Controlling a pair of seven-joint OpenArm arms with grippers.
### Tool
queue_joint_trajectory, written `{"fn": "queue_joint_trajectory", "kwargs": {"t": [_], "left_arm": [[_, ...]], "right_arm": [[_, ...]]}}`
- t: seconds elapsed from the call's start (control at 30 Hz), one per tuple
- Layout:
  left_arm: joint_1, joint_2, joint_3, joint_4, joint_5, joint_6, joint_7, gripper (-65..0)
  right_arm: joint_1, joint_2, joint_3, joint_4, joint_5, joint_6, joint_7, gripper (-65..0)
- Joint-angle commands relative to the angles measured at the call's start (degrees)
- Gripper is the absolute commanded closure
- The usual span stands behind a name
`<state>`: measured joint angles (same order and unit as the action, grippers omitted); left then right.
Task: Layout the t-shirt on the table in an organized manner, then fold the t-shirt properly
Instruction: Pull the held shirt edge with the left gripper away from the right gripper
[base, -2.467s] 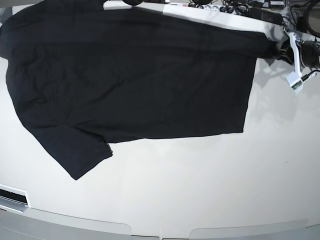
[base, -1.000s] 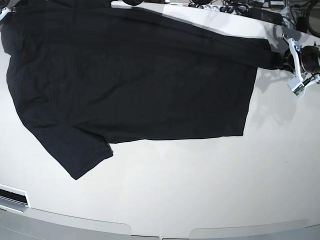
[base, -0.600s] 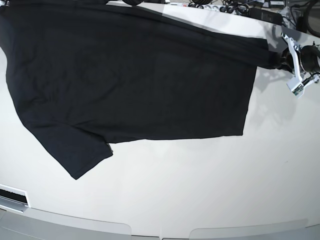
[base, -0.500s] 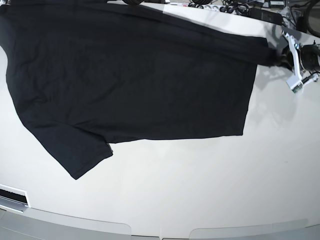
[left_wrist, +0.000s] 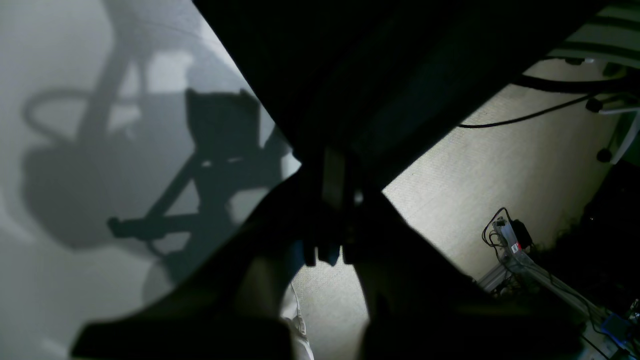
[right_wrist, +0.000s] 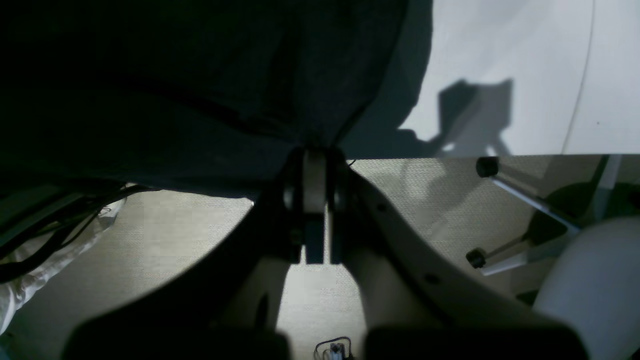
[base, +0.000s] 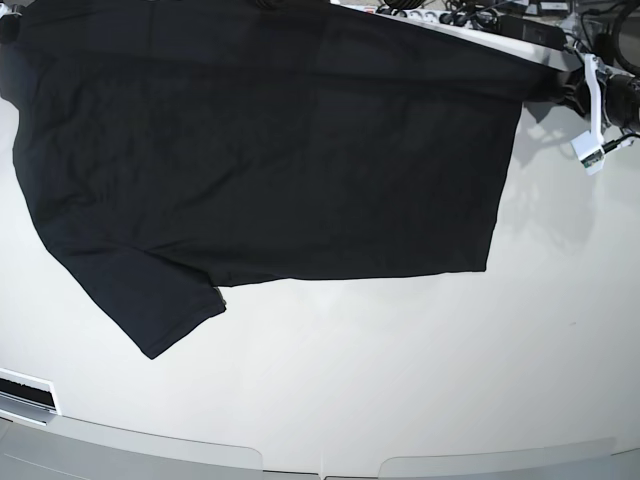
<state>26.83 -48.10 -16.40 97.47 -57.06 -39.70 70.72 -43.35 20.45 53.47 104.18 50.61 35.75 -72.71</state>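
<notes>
The black t-shirt (base: 260, 160) lies spread over the far left part of the white table (base: 400, 380), one sleeve pointing toward the near left. Its far edge is raised and stretched between both grippers. My left gripper (base: 553, 88) is shut on the shirt's far right corner; in the left wrist view its fingers (left_wrist: 332, 185) pinch the black cloth (left_wrist: 380, 75) above the table (left_wrist: 75, 100). My right gripper (right_wrist: 315, 165) is shut on the cloth (right_wrist: 200, 75) at the far left corner, past the table's edge (right_wrist: 500, 60). In the base view the right gripper is almost out of frame.
Cables and power strips (base: 450, 15) line the far side behind the table. Carpeted floor (left_wrist: 500, 165) and a chair's caster legs (right_wrist: 487, 166) lie beyond the table's edge. A white strip with a black slot (base: 25, 390) sits at the near left.
The shirt's far edge has been pulled slightly farther back and tauter, now covering more of the white strip of table at the top. The left gripper barely moved. The near sleeve and hem stayed put.
</notes>
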Motion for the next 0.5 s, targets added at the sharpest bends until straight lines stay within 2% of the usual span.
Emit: {"fn": "queue_joint_trajectory", "kwargs": {"t": [0.0,0.23,0.3,0.37,0.47], "left_arm": [[-0.2,-1.4,-0.5,0.7,-0.5,-0.3,-0.4,0.0],[-0.2,-1.4,-0.5,0.7,-0.5,-0.3,-1.7,0.0],[-0.2,-1.4,-0.5,0.7,-0.6,-0.3,-1.9,0.0],[-0.5,-1.5,-0.5,0.7,-0.5,-0.3,-5.2,0.0],[-5.9,-1.7,-0.5,0.7,-0.4,-0.3,-13.0,0.0]], "right_arm": [[-0.6,1.0,0.9,0.7,0.4,0.4,1.1,0.0],[-0.6,1.0,0.9,0.7,0.4,0.6,2.7,0.0],[-0.5,1.0,0.9,0.7,0.7,1.7,2.7,0.0],[0.4,1.2,0.9,0.7,3.0,3.0,2.7,0.0],[5.0,3.1,0.9,1.8,6.8,2.4,3.2,0.0]]}}
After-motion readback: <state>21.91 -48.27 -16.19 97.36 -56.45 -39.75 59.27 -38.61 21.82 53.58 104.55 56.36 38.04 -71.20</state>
